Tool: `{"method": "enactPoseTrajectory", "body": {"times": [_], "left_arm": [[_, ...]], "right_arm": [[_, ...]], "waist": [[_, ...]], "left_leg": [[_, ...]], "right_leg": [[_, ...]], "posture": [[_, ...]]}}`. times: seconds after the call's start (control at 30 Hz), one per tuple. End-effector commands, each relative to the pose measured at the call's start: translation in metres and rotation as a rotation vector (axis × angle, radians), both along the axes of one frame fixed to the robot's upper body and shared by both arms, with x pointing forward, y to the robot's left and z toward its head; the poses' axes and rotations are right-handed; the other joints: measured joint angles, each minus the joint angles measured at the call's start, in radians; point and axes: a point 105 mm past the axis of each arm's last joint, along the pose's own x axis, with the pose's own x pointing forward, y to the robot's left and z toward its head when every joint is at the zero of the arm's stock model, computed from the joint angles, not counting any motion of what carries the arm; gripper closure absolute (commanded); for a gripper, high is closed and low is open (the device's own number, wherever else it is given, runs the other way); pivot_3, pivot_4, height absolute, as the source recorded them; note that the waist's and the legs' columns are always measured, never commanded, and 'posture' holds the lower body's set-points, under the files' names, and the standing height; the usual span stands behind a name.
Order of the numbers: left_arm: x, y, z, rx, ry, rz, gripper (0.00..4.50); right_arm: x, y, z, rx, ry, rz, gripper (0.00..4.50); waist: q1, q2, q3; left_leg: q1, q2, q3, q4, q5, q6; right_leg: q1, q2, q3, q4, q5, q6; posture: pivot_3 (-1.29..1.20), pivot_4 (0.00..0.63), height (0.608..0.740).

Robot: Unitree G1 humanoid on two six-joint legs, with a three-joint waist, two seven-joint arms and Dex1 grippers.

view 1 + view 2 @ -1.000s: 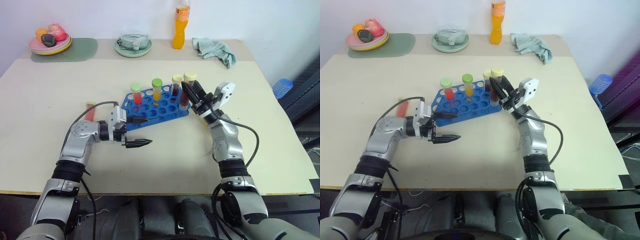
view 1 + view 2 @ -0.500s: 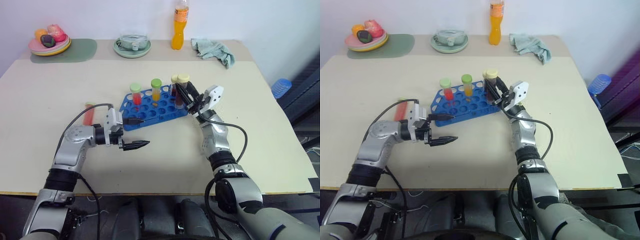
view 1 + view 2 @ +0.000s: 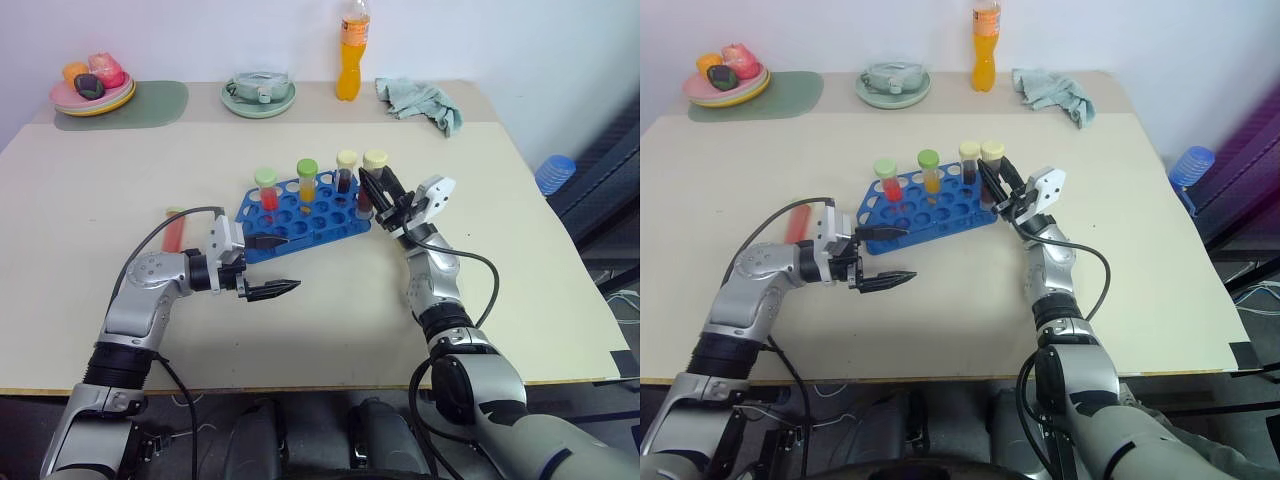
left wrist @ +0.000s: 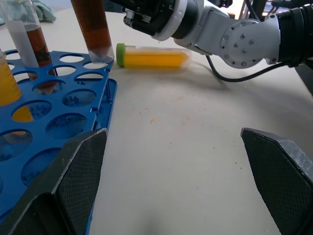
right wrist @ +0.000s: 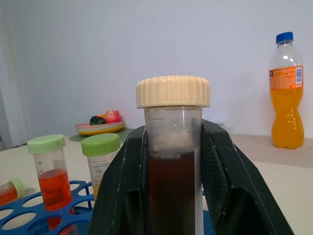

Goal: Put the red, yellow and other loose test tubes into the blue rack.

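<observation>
We see a blue plastic rack (image 3: pixel 300 210), pierced with round holes, holding capped clear tubes. Our right gripper (image 3: pixel 378 192), angled upward at the rack's right end, is clamped on a cream-capped brown tube (image 5: pixel 172 161). Our left gripper (image 3: pixel 271 266) points level, its ridged fingers spread wide. A red tube (image 3: pixel 175 227) lies left of the rack.

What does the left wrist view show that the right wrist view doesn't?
Left wrist adds a loose yellow tube lying on the table beyond the blue rack. Right wrist adds the orange bottle, the fruit plate, a racked red tube and a loose red tube. Both share the blue rack and the brown tube clamped in the right gripper.
</observation>
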Motion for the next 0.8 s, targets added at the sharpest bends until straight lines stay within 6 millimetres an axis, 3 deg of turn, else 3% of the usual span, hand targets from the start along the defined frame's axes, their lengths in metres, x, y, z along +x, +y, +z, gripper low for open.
{"method": "enactPoseTrajectory", "body": {"times": [0.03,0.8], "left_arm": [[-0.0006,0.004,0.0063,0.0,-0.033,0.004,0.0],[0.0002,0.0005,0.0055,-0.014,-0.05,0.016,0.0]], "right_arm": [[-0.0023,0.0074,-0.0166,-0.013,0.057,0.019,3.69],[0.0018,0.0093,-0.0202,-0.033,0.084,0.017,3.69]], "waist": [[0.0,0.0,0.0],[0.0,0.0,0.0]], "left_leg": [[0.0,0.0,0.0,0.0,0.0,0.0],[0.0,0.0,0.0,0.0,0.0,0.0]], "right_leg": [[0.0,0.0,0.0,0.0,0.0,0.0],[0.0,0.0,0.0,0.0,0.0,0.0]], "posture": [[0.0,0.15,0.74],[0.0,0.15,0.74]]}}
